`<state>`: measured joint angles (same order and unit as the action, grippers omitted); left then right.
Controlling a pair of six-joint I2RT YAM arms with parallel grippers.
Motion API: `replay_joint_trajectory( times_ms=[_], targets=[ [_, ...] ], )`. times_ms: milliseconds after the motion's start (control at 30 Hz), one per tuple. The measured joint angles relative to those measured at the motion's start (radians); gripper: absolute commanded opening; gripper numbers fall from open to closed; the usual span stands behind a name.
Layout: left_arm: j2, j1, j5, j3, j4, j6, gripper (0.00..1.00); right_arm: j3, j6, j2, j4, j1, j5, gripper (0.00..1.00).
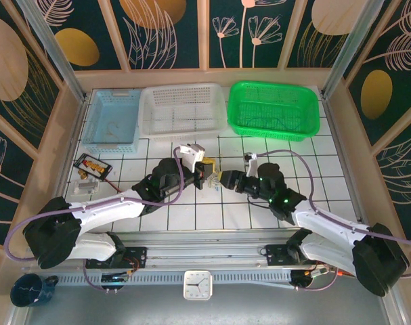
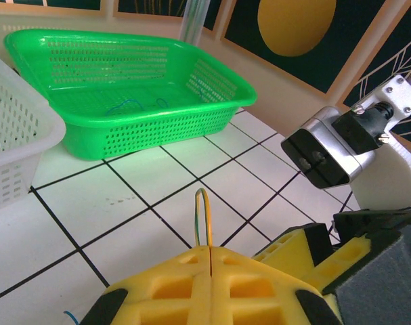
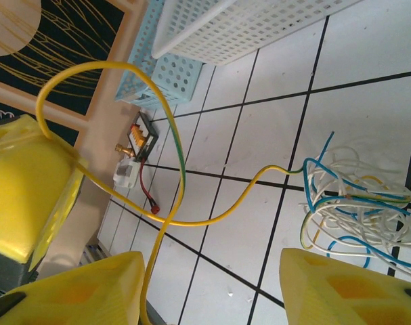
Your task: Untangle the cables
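Left wrist view: the left gripper (image 2: 210, 254) is clamped tight on a yellow-green strand (image 2: 202, 215) that loops up out of its yellow jaws. From the right wrist, the right gripper (image 3: 212, 274) stands with its jaws apart, gripping nothing — the strand curves past one finger to the cables (image 3: 354, 203), a loose tangle lying on the white tiled table (image 3: 259, 122)

1. Yellow-green wire (image 2: 202, 192): a long length shows, running to the tangle from left gripper's (image 2: 210, 267) pressed-together fingers.
2. Cables (image 3: 354, 203): tangle cut off by right edge, right wrist view.
3. White basket (image 2: 15, 128): mostly cut off, left edge.
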<state>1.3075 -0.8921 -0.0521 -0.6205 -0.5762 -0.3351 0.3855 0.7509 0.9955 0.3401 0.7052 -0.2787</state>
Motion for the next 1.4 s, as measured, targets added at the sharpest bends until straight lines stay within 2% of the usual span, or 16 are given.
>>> replay_joint_trajectory(
  times_ms=[200,467,767,1067,1367,1400],
  targets=[
    [0.0,0.0,0.0,0.0,0.0,0.0,0.0,0.001,0.006,0.003,-0.002,0.003,0.021,0.31],
    [0.0,0.0,0.0,0.0,-0.005,0.0,0.0,0.043,-0.017,0.002,-0.017,0.003,0.039,0.0],
    [-0.009,0.0,0.004,0.01,-0.013,0.0,0.0,0.114,-0.072,-0.025,-0.131,-0.014,0.078,0.0],
    [-0.027,0.0,0.011,0.08,-0.034,-0.001,0.0,0.254,-0.13,-0.06,-0.201,-0.144,0.099,0.0],
    [-0.027,0.0,0.003,0.099,-0.105,0.0,0.0,0.428,-0.215,-0.031,-0.241,-0.148,0.046,0.0],
    [-0.027,0.0,0.0,0.099,-0.111,0.0,0.06,0.441,-0.222,-0.02,-0.241,-0.148,0.033,0.0]
  ],
)
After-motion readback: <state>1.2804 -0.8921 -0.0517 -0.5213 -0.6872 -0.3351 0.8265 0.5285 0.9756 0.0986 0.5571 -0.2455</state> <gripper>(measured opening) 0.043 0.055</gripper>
